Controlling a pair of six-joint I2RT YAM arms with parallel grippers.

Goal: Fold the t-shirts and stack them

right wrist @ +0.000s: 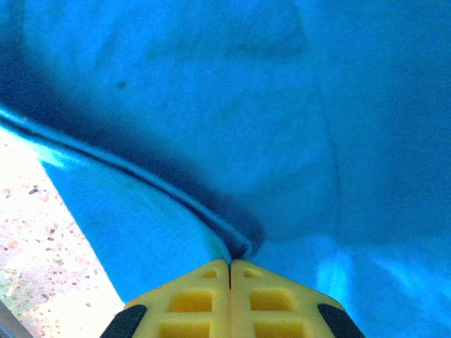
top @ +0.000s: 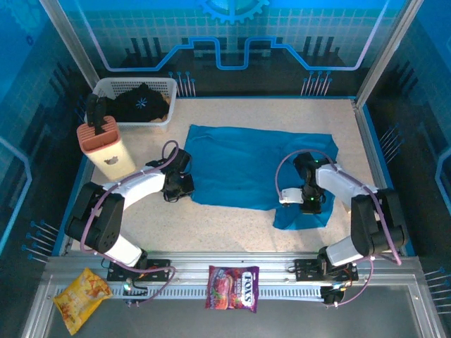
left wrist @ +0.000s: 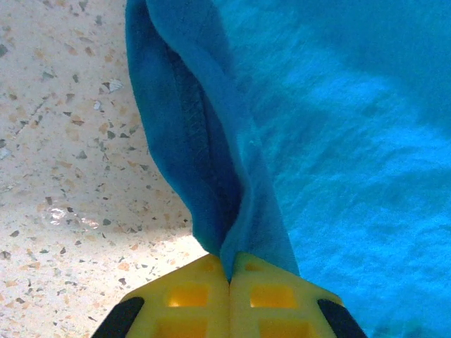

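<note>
With the left gripper [left wrist: 229, 267] and right gripper [right wrist: 230, 264] both pinched shut on the near edge of the teal t-shirt [top: 246, 162] mid-table, lift evenly and carry it toward the far edge for a straight fold, while the black t-shirt [top: 141, 103] sits in the far-left basket [top: 171, 86].

We are looking into a robotics lab test cell: aluminium posts [top: 70, 42] are framing blue panels [top: 141, 35] with a gear motif [top: 232, 7] at 12 o'clock, and robot arms [top: 134, 189] are sitting bolted to a slotted rail [top: 275, 264] edging the speckled table [top: 232, 113] at 6 o'clock.
</note>
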